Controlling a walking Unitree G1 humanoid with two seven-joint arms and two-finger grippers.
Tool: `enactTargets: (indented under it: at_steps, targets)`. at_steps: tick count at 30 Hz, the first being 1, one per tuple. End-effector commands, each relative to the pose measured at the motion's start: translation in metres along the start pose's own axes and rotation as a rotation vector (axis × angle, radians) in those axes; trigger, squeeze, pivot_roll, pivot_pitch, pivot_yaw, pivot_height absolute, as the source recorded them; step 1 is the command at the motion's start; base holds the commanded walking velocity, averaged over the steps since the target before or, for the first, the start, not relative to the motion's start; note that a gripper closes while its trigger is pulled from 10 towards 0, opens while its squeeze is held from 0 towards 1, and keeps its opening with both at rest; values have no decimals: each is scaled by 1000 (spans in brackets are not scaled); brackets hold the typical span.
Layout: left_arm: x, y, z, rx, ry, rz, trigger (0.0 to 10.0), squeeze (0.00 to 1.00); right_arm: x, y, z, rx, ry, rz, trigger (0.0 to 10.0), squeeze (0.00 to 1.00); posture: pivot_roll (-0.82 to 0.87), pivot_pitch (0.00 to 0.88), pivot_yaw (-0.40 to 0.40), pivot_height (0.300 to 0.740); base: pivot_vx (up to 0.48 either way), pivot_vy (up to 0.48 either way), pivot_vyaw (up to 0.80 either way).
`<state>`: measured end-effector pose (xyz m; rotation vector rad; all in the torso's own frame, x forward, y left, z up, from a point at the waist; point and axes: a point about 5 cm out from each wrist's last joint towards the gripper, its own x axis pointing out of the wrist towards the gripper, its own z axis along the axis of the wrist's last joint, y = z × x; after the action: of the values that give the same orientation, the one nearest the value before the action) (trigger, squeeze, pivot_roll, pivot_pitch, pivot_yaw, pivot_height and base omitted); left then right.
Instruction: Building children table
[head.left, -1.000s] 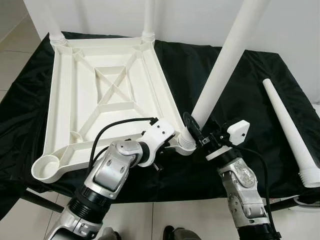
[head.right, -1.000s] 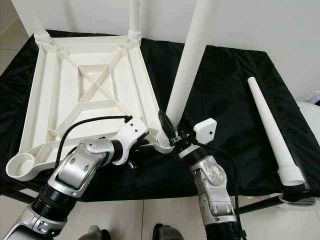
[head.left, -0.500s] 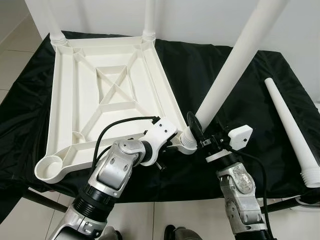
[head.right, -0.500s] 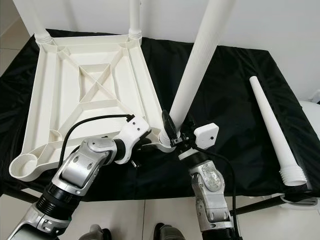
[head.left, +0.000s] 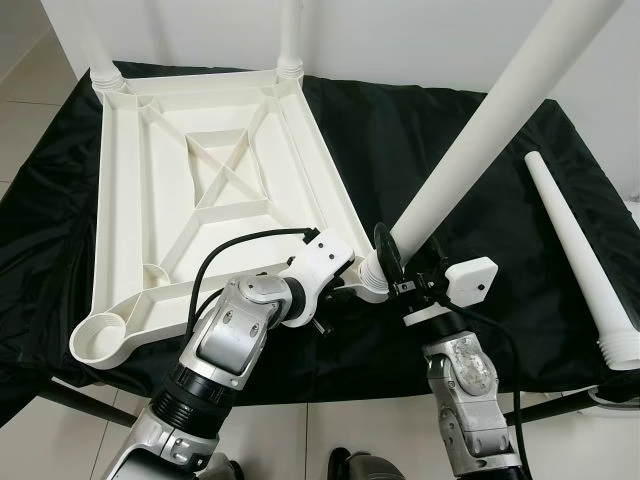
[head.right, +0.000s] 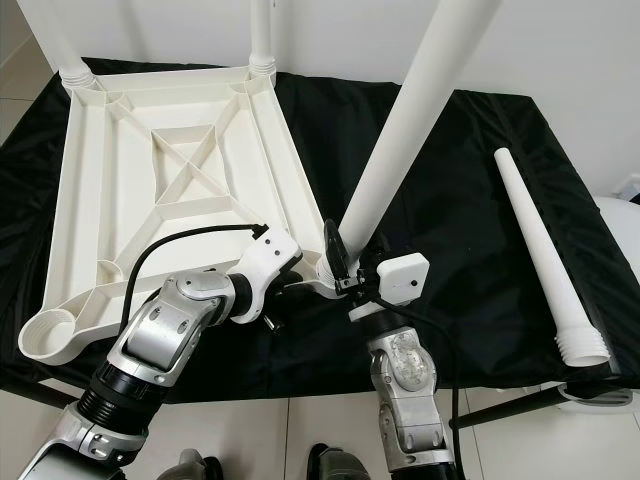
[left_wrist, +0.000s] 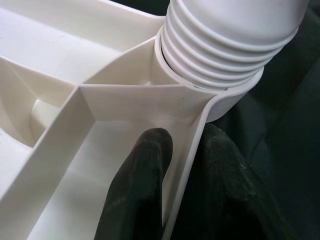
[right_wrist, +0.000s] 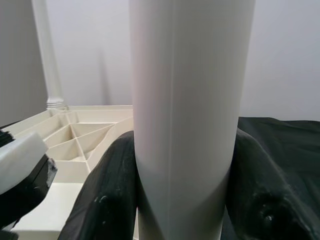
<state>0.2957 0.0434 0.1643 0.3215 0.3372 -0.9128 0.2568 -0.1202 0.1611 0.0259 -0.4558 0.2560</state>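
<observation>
The white table top (head.left: 112, 200) lies upside down on black cloth, with one leg (head.left: 291, 35) standing in each far corner. A third white leg (head.left: 480, 130) leans to the right, and its ribbed base (left_wrist: 220, 45) sits in the near right corner socket. My right gripper (head.left: 400, 258) is shut around this leg just above the base, its fingers (right_wrist: 107, 195) on either side of the tube. My left gripper (left_wrist: 182, 165) pinches the table top's rim right beside that socket, one finger inside the wall and one outside.
A loose white leg (head.left: 580, 250) lies on the cloth at the right, its thick end near the front edge. The near left corner socket (head.left: 95, 338) holds nothing. A white wall stands close behind the table, and tiled floor (head.left: 30, 100) shows at the left.
The held leg has tipped further to the right while its base stayed in the corner socket. The left gripper has kept its hold on the rim.
</observation>
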Motion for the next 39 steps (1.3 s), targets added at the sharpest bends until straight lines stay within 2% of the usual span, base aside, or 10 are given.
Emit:
enactTargets:
  at_steps: [1,6,13,16,24,28,35,39]
  targets:
    - [-8,14,25,37,-100,177,10000,0,-30,-12,-49,-6,306,-87,10000,0,-66,153,-32,740,0,0,0]
    - [-8,14,24,38,-99,174,10000,0,-29,-12,-55,-32,347,-135,10000,0,-66,149,-31,740,0,0,0]
    - [-8,13,25,39,-99,173,10000,0,-26,-13,-57,-23,366,-136,10000,0,-66,148,-30,740,0,0,0]
    - [-8,13,26,41,-101,171,10000,0,-18,-16,-64,-21,425,-109,10000,0,-67,152,-30,740,0,0,0]
    - [-8,13,26,40,-101,175,10000,0,-17,-17,-71,2,499,-72,10000,0,-64,156,-31,740,0,0,0]
    - [-9,14,26,39,-102,181,10000,0,-12,-19,-75,6,548,12,10000,0,-64,158,-32,740,0,0,0]
    - [-10,15,26,39,-103,184,10000,0,-14,-21,-79,15,584,37,10000,0,-62,160,-31,740,0,0,0]
    - [-10,15,26,39,-102,191,10000,0,-14,-25,-80,-25,577,39,10000,0,-60,162,-33,740,0,0,0]
